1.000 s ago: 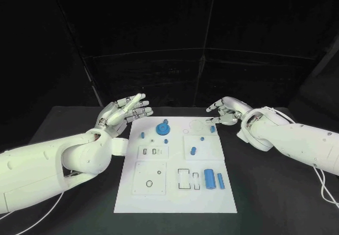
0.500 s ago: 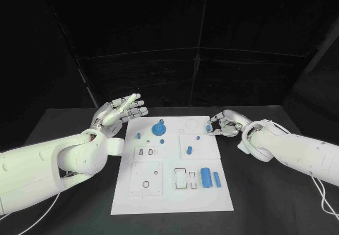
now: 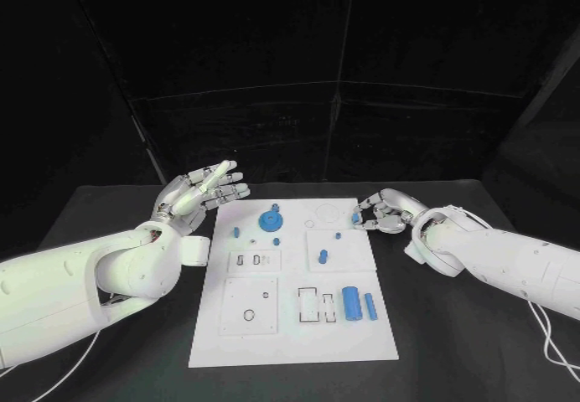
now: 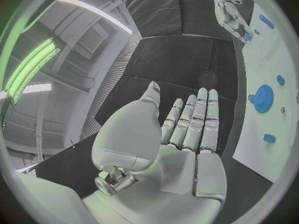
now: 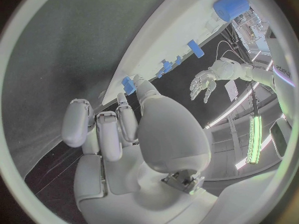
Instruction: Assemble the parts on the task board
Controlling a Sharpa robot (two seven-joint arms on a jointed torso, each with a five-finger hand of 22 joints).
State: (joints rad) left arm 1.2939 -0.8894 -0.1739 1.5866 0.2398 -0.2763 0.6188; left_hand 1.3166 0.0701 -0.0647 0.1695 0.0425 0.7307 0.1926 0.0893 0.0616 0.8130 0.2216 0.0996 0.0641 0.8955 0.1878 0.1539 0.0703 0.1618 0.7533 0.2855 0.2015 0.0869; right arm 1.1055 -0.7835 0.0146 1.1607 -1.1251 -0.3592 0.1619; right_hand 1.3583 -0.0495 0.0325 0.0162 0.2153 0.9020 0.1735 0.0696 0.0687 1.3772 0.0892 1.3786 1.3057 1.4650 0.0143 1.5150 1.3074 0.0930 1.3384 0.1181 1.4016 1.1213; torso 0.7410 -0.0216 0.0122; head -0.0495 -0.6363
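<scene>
The white task board (image 3: 273, 335) lies mid-table. My right hand (image 3: 385, 211) sits low at its far right corner, thumb and a fingertip either side of a small blue part (image 3: 357, 219) that still stands on the board; the right wrist view shows that part (image 5: 128, 84) beside the thumb tip. The left wrist view shows the same hand (image 4: 229, 9) over the part (image 4: 248, 36). My left hand (image 3: 199, 194) hovers open and empty, fingers spread, beyond the board's far left corner. A blue gear (image 3: 273, 221) stands at the far left of the board, and a blue cylinder (image 3: 352, 303) lies near the front right.
A thin blue bar (image 3: 371, 307) lies beside the cylinder, next to rectangular slots (image 3: 312, 304). Small blue pieces (image 3: 324, 256) are dotted around the board's middle. An oval hole (image 3: 249, 315) sits in the front left plate. Black tabletop (image 3: 109, 209) surrounds the board.
My right hand has moved sideways at the far right corner and brought its fingers to either side of the small blue part. The left hand has stayed raised and open. The camera has shifted a little.
</scene>
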